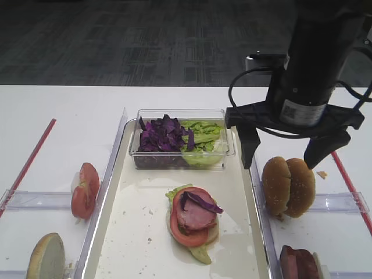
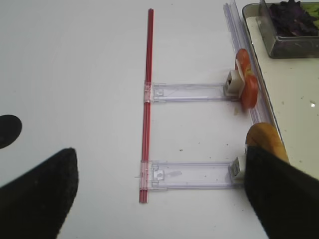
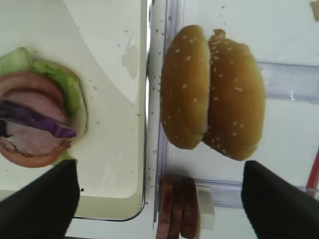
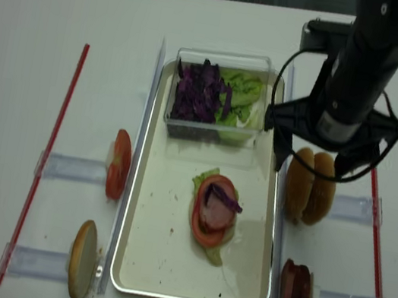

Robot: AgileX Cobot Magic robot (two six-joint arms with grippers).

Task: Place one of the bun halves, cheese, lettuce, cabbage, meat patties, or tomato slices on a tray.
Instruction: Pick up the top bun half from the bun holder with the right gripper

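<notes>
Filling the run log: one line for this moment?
right gripper: open, above bun halves, no contact | left gripper: open, idle | tray: stack with lettuce, tomato, meat, cabbage | top bun: not yet placed

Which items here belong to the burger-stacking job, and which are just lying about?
Job: tray; bun halves under the open right gripper; meat patties; tomato slices; cabbage; lettuce; half-built stack; clear plastic holders; clear tub.
Lying about: red strips.

A clear plastic tub (image 1: 135, 152) sits at the far end of the tray. Red strips (image 4: 48, 153) run down both sides, crossed by clear plastic rails (image 2: 192, 91) ending in what look like small white blocks (image 2: 232, 82).
</notes>
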